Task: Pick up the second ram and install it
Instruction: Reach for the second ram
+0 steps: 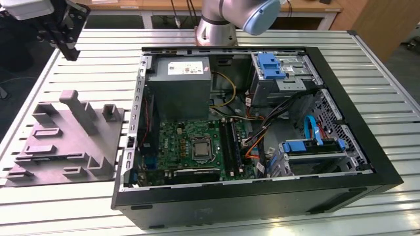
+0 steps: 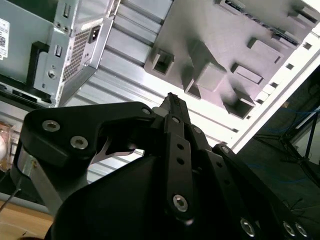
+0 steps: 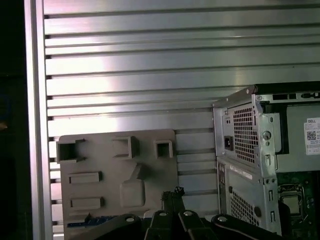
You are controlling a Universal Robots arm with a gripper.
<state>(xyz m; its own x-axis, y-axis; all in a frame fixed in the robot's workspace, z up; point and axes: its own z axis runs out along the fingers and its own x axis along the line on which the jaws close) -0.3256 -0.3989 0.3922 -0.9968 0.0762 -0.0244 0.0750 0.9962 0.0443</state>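
Observation:
My gripper [image 1: 68,49] hangs high over the table's far corner at the exterior view's left. It is beyond the grey fixture plate [image 1: 66,142] and well away from the open computer case [image 1: 249,128]. Its fingertips meet in both wrist views [image 2: 171,98] [image 3: 175,192], shut with nothing between them. A thin blue strip [image 3: 81,223] lies on the fixture, partly behind the gripper's links. It looks like the second ram, mostly hidden. The black memory slots [image 1: 227,141] run beside the processor socket [image 1: 200,149] on the green motherboard.
The case holds a grey power supply [image 1: 178,86], blue drive caddies [image 1: 270,66] [image 1: 314,146] and loose cables. Its back panel [image 3: 240,145] stands beside the fixture. The arm's base [image 1: 217,29] rises behind the case. The slatted table's edge [image 3: 35,125] is close to the fixture.

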